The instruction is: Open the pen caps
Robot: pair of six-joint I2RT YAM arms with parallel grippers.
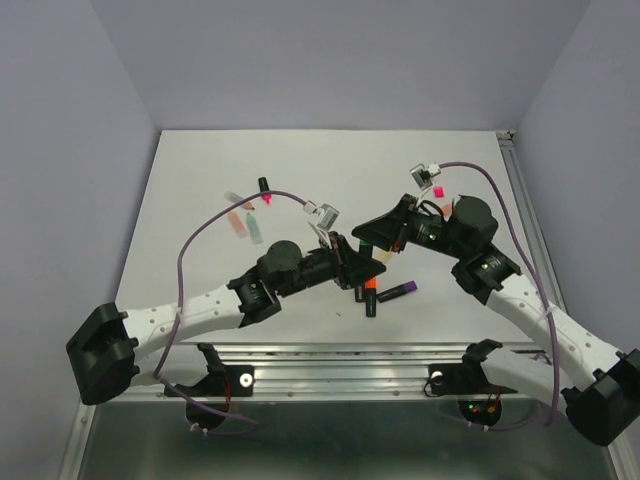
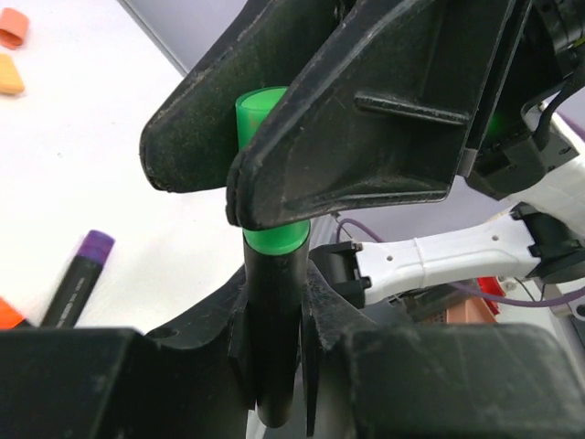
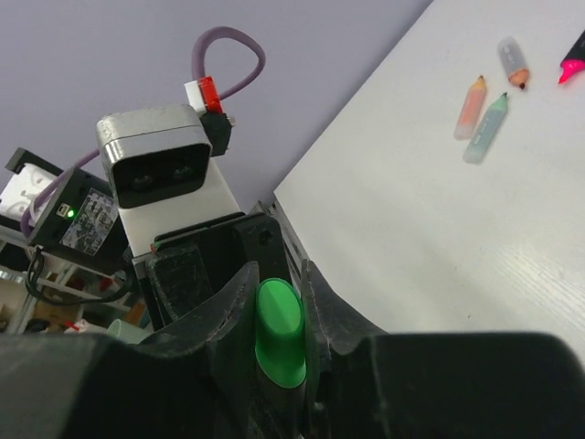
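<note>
Loose pens: a peach pen (image 1: pixel 236 222) and a pale green pen (image 1: pixel 254 230) lie side by side on the table (image 1: pixel 200 260), far left. A black pen with a pink tip (image 1: pixel 265 190) lies just beyond them.
Left gripper (image 2: pixel 274 311): it reaches in from the near left to the middle of the table. Its fingers are pressed onto the black pen (image 2: pixel 272 366), pinching the barrel below the cap.
Green cap (image 2: pixel 256 119): it sits on the top end of the black pen, raised off the table between the two grippers. A green band shows below the fingers that clamp it.
Right gripper (image 3: pixel 279 293): it comes in from the right and meets the left gripper. Its fingers are closed on the green cap, one on each side.
Pens near the middle: an orange-capped pen (image 1: pixel 370 290) lies just near of the grippers. A purple-capped pen (image 1: pixel 397 292) lies to its right.
Pink cap (image 1: pixel 437 190): it lies loose on the table, far right, beside the right arm.
Orange caps (image 2: pixel 14 27): two lie loose close together on the table, apart from any pen.
</note>
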